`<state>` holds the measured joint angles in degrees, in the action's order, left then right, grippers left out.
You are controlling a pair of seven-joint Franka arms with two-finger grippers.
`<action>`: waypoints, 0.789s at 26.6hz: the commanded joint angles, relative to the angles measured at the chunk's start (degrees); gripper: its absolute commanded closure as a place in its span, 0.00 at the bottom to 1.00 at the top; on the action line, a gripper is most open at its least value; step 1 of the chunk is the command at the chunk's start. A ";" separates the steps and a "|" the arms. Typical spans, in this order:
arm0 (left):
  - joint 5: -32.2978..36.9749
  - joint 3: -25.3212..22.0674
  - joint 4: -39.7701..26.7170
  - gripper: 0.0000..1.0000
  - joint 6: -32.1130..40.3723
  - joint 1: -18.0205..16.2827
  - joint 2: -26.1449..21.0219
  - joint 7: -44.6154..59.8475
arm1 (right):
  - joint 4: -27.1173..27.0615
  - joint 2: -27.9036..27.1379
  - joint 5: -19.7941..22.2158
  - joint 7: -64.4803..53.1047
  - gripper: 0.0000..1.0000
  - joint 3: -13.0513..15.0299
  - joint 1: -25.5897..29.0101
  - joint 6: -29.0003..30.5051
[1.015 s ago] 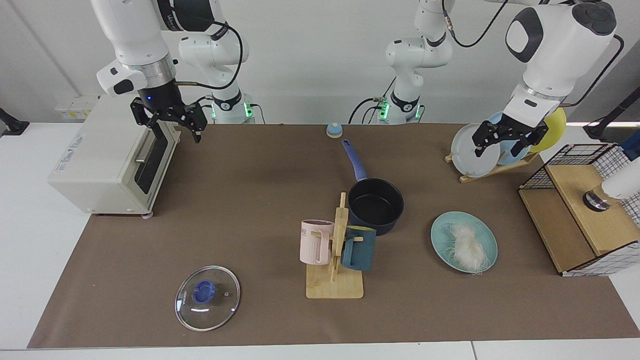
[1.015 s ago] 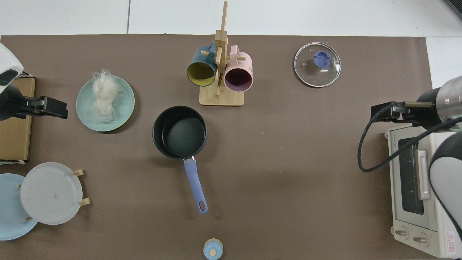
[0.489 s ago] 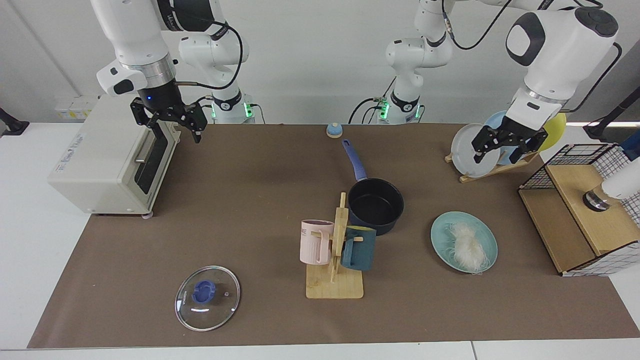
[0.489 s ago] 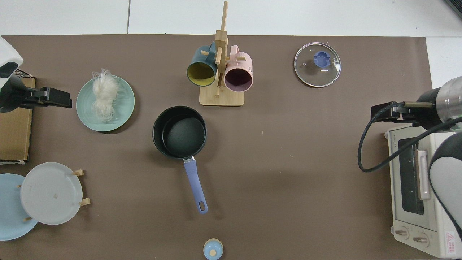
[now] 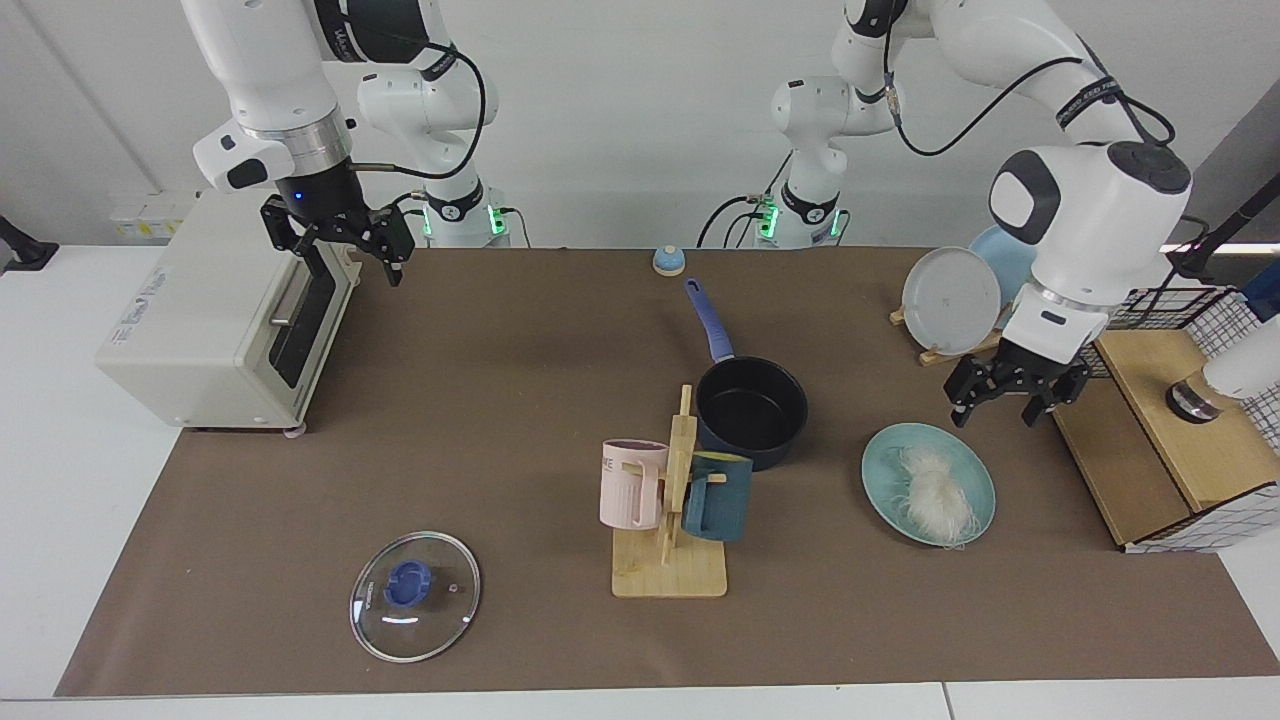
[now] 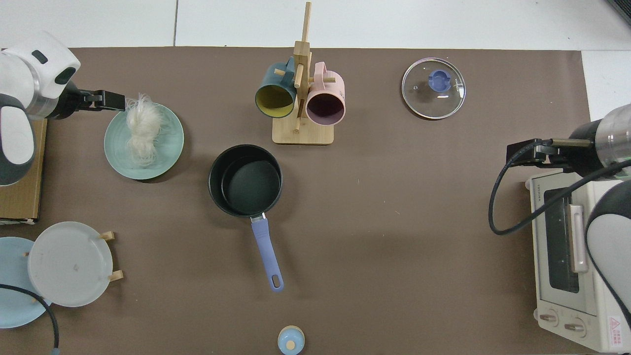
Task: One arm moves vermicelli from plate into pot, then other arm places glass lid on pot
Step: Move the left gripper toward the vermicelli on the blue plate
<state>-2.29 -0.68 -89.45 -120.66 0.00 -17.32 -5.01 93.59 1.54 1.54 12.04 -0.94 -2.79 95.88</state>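
Note:
The vermicelli (image 5: 935, 490) (image 6: 143, 125) lies as a white bunch on the light teal plate (image 5: 885, 468) (image 6: 167, 148). My left gripper (image 5: 995, 415) (image 6: 113, 100) hangs open and empty high above the table, near the plate. Beside the plate the dark navy pot (image 5: 752, 405) (image 6: 245, 180) stands empty, its blue handle pointing toward the arm bases. The glass lid (image 5: 415, 596) (image 6: 433, 88) with its blue knob lies flat near the table's front edge. My right gripper (image 5: 335, 255) (image 6: 525, 153) waits open, high up by the toaster oven.
A wooden rack (image 5: 670, 560) holding a pink mug (image 5: 630, 485) and a dark teal mug (image 5: 715, 497) stands right in front of the pot. A toaster oven (image 5: 210, 320), a plate rack with a grey-white plate (image 5: 950, 300), a wire-and-wood basket (image 5: 1170, 430) and a small blue knob (image 5: 668, 260) line the edges.
My left gripper has come down from in front of the plate rack to a spot still high up near the teal plate. The right arm has not moved.

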 commanded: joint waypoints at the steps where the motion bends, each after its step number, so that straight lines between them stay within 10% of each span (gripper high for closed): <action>1: 0.17 0.24 0.06 0.00 -7.55 -0.79 -4.99 -4.03 | 0.10 0.39 -0.66 0.36 0.00 -0.55 0.86 -0.17; 12: 0.09 0.42 -0.02 0.00 -18.03 -1.05 -12.55 -4.92 | 0.10 0.39 -0.66 0.36 0.00 -0.55 0.86 -0.17; 21: -0.53 0.77 -1.17 0.00 -12.59 -0.44 -12.12 0.18 | 0.10 0.48 -0.66 0.36 0.00 -0.55 0.86 -0.17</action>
<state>-2.27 -0.05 -89.68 -136.17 -0.61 -30.48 -6.13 93.59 1.54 1.54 12.04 -0.94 -2.79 95.88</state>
